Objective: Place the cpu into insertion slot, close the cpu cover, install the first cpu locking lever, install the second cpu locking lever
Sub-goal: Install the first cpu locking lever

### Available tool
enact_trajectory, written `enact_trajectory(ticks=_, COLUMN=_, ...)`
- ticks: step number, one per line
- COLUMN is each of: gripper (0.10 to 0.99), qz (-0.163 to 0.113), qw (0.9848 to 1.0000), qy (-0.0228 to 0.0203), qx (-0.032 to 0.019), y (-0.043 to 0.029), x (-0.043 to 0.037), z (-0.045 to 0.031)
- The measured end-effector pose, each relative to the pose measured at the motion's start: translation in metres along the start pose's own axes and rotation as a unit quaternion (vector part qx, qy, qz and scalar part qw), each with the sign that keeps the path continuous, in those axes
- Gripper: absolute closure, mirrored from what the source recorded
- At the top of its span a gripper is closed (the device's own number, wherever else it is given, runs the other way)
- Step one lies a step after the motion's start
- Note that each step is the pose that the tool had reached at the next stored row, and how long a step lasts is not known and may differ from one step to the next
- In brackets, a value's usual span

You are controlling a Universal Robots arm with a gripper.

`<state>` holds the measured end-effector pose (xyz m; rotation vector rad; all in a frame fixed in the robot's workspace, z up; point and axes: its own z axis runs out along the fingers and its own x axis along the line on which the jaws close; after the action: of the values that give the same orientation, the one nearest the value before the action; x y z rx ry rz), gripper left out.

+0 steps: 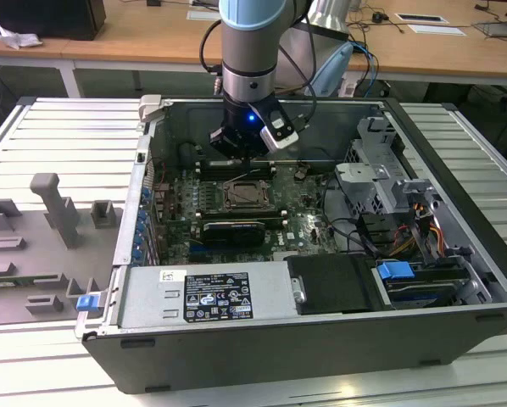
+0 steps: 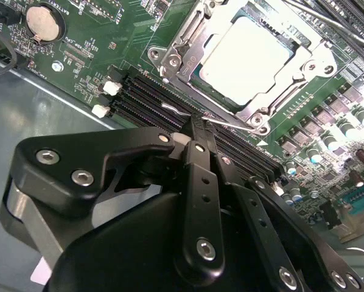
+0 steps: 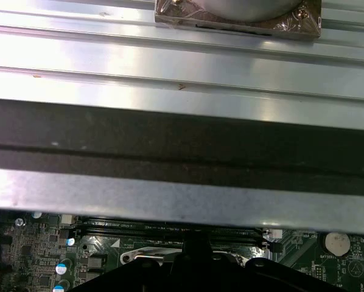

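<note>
The cpu (image 2: 246, 58) is sitting in the insertion slot (image 2: 197, 82) just beyond the jaws of the gripper (image 2: 197, 125), with the cpu cover (image 2: 273, 100) lying over its edges. A locking lever (image 2: 231, 125) is lying at the jaw tips, and memory slots (image 2: 145, 100) are running beneath them.

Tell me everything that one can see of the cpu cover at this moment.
The cover is a thin, shiny silver metal frame with a large cut-out centre. It lies flat, closed down on the cpu, whose pale top shows through the cut-out. A thin wire lever runs along one side, beside the memory slots. The gripper is at that lever; whether it touches the cover I cannot tell.
</note>
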<state>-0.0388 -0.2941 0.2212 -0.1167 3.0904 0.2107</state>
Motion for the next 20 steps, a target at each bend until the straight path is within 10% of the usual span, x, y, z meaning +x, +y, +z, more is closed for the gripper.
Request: enact_trajectory(ticks=20, gripper=0.980, qz=0.006, qw=1.0000, qy=-0.0011, qx=0.0000, y=-0.0016, x=-0.0060, z=0.0097)
